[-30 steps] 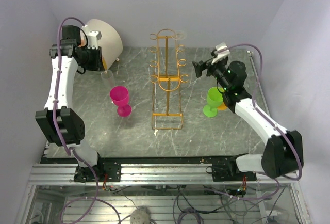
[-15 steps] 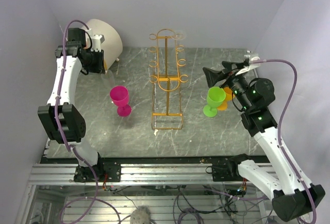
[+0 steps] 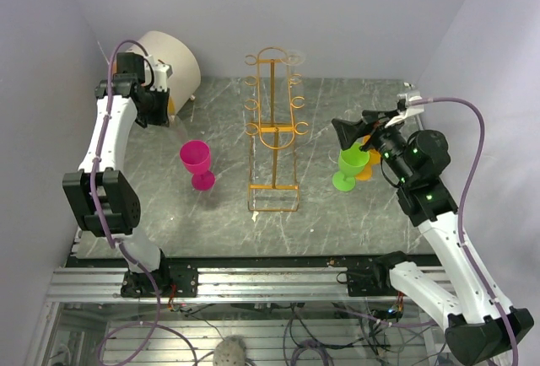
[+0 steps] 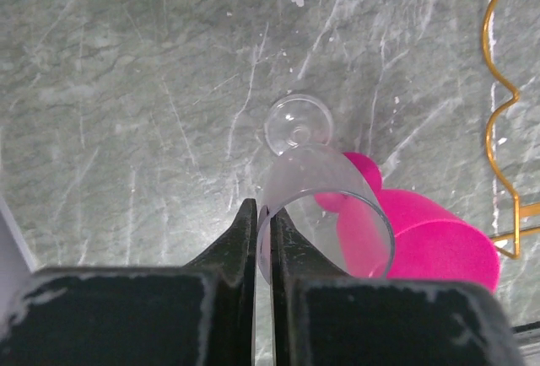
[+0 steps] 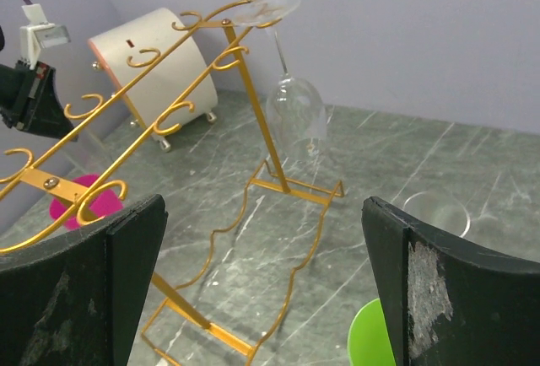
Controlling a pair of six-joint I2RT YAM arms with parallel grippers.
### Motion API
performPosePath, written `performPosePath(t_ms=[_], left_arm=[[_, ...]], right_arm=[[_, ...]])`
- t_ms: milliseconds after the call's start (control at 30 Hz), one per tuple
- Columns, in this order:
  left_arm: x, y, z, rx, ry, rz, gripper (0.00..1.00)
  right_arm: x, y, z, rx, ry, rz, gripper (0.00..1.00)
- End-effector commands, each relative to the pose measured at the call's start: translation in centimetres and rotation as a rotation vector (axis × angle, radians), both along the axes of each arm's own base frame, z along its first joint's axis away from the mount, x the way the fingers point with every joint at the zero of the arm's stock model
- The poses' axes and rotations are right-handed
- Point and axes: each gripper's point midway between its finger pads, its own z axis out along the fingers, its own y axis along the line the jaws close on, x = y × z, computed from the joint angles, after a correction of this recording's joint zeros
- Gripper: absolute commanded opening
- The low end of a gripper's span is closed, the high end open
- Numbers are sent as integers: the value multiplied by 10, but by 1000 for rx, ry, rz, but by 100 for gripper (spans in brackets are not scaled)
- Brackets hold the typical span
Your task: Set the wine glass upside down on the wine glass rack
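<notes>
Orange cup (image 3: 370,172) mostly behind green cup (image 3: 352,160), wine glass rack (image 4: 487,37) fully in view

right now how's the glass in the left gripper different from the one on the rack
Pose: the held glass is upright, foot down; the hung glass is upside down, foot up and bowl down.
Support: the held glass is pinched at its rim by the left gripper; the hung glass hangs from the top hooks of the rack, with no gripper on it.
Shared: both are clear, stemmed wine glasses.
</notes>
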Motion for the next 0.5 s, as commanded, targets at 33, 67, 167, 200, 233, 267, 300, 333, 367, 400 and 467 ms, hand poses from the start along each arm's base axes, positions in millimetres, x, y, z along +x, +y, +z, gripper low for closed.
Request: performPosePath(t_ms=[33,67,167,200,233,267,300,333,367,400,467], left_arm=[[-4,-5,32,16,-87,-26,7],[-8,-7,43,19,-100,-33,7],[-22,-6,90,36,-198,-33,7],[-28,-1,110,57,-248,-14,7],[-34,2,131,80,-303,-2,7],[-41,7,153,107,-357,15,7],[-50,12,175,135,-410,30,7],[-57,17,193,162,-454,42,7],[-65,20,212,184,-498,53,7],[-73,23,230,201,-546,61,7],[-89,23,261,212,-650,65,7]], right_arm=[[-22,10,28,103,3,77,100],[-33,21,33,110,-4,159,100],[-66,44,55,176,-22,360,100],[-75,49,63,213,-17,413,100],[-83,54,69,262,3,460,100],[-90,59,73,297,28,510,100],[-96,65,77,321,65,569,100],[-102,72,79,331,107,631,100],[-107,76,85,339,136,678,100],[-106,78,89,384,185,684,100],[-100,73,96,520,277,625,100]])
